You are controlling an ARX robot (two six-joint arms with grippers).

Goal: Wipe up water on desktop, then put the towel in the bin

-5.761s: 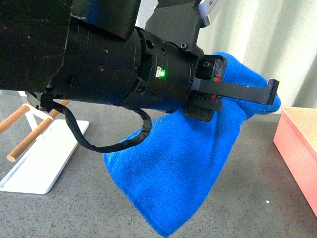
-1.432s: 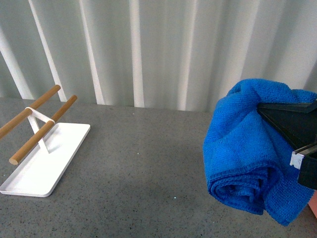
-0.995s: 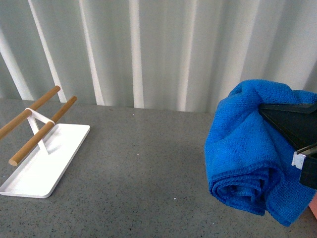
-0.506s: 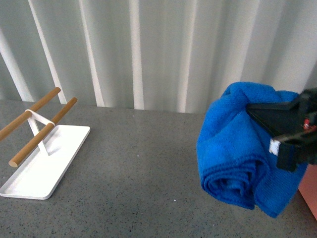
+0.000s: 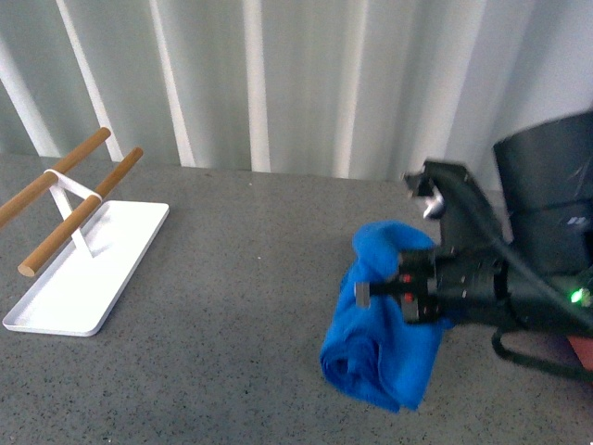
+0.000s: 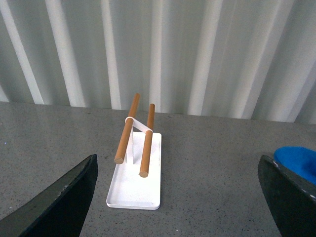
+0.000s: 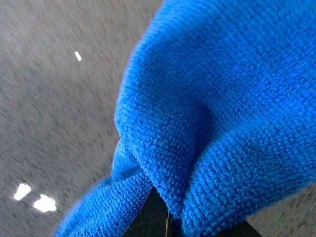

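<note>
The bright blue towel (image 5: 380,338) hangs bunched from my right gripper (image 5: 400,289), which is shut on its upper fold. Its rolled lower end is down at the dark grey speckled desktop (image 5: 232,306), right of the middle. In the right wrist view the towel (image 7: 222,108) fills most of the frame and wraps over the right gripper (image 7: 165,219). Small bright glints (image 7: 34,197) lie on the desktop beside it. My left gripper (image 6: 177,207) is open above bare desktop, with the towel's edge (image 6: 298,163) beyond one fingertip (image 6: 291,197). A salmon sliver of the bin (image 5: 580,352) shows behind the right arm.
A flat white tray (image 5: 65,297) with two wooden rods (image 5: 79,211) on a white stand sits at the left of the desktop. In the left wrist view the tray (image 6: 133,190) lies ahead of the left gripper. A white corrugated wall (image 5: 278,83) runs behind the desktop.
My right gripper has swung down and to the left with the towel, bringing it from mid-air to the desktop. More of the right arm now shows at the right.
</note>
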